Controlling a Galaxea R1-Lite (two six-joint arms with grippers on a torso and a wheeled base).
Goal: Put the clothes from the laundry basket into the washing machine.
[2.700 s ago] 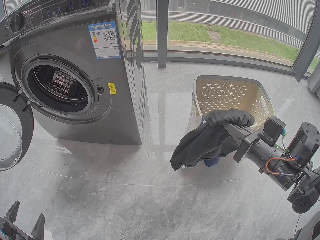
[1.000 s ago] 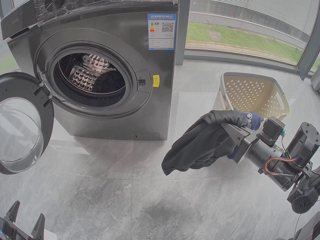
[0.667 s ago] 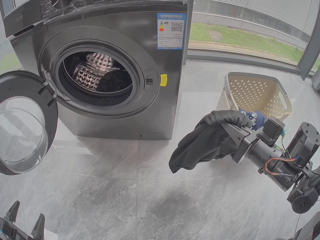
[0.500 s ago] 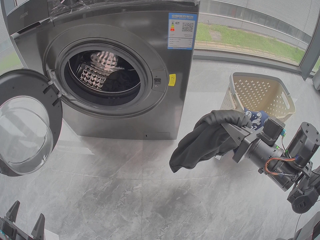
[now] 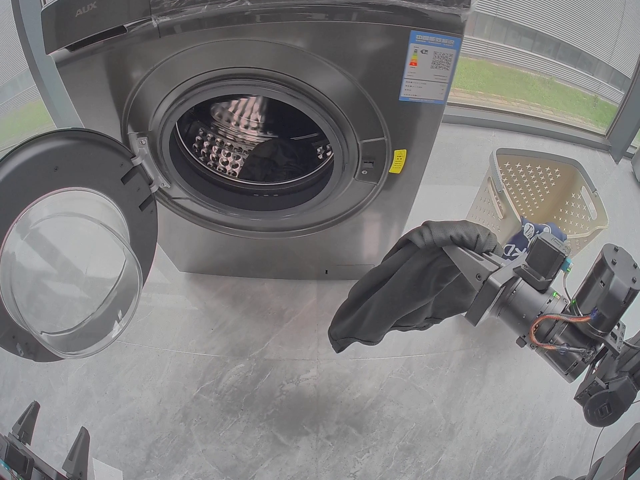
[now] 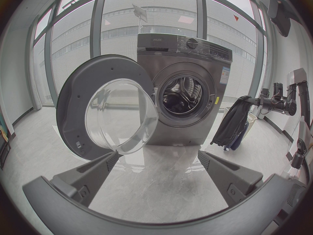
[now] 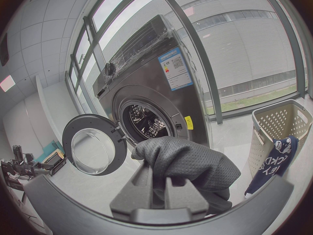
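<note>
My right gripper [image 5: 475, 259] is shut on a dark grey garment [image 5: 407, 281] that hangs in the air over the floor, to the right of the washing machine [image 5: 267, 101]. The machine's round door [image 5: 70, 241] is swung open to the left, and a dark piece of clothing [image 5: 277, 161] lies in the drum. The beige laundry basket [image 5: 553, 188] stands on the floor right of the machine, with a navy printed garment [image 5: 527, 235] draped over its near rim. My left gripper [image 5: 52, 438] is open, low at the near left; its fingers [image 6: 228, 177] hold nothing.
Grey tiled floor [image 5: 233, 381] lies bare between me and the machine. Tall windows [image 5: 553, 48] run behind the machine and basket. The open door juts out into the floor on the left side.
The camera has turned, so the machine and basket shifted right and the drum now faces me. The right gripper still holds the grey garment; both grippers have moved level over the floor.
</note>
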